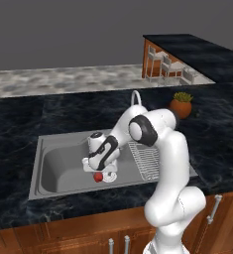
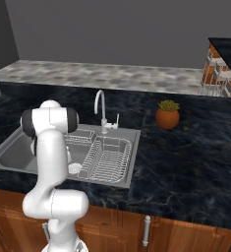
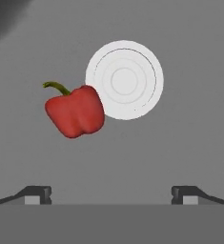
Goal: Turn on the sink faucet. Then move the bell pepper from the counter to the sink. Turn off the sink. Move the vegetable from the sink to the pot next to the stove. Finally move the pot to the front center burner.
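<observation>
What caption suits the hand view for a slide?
Open gripper hovering over a red bell pepper lying beside the white drain on the sink floor.

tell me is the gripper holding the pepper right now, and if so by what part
Nothing is held. The gripper is open above the sink floor, and the red pepper lies free beside the white drain, clear of both fingertips.
</observation>
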Motion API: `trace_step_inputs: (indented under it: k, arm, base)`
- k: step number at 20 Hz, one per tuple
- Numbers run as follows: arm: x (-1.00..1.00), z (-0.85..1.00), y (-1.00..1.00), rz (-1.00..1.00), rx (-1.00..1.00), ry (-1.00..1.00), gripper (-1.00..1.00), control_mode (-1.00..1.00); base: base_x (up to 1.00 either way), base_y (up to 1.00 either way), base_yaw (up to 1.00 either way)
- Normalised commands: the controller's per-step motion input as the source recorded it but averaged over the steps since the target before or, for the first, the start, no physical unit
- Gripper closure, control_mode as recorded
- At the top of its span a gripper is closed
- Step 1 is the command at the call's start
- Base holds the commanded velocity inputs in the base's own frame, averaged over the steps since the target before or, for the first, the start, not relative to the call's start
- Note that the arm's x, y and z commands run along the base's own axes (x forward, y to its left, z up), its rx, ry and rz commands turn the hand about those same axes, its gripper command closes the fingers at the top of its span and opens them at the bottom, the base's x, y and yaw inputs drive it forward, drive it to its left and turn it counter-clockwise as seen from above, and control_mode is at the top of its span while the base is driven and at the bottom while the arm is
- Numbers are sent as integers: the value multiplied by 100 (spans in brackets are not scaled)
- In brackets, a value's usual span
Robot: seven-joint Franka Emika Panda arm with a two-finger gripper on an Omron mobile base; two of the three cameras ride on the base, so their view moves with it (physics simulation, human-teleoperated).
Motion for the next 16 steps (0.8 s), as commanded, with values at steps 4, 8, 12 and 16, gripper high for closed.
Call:
trace_step_inputs:
  k: [4,8,12,16]
  arm:
    - [27,-26,12,6,0,0,-100,-100]
    - [29,-29,3,7,0,0,-100,-100]
    - [33,-25,1,7,0,0,-100,-100]
    - [33,-24,5,7,0,0,-100,-100]
  base:
    - [0,0,0]
    - [0,0,0]
    - [0,0,0]
    - [0,0,0]
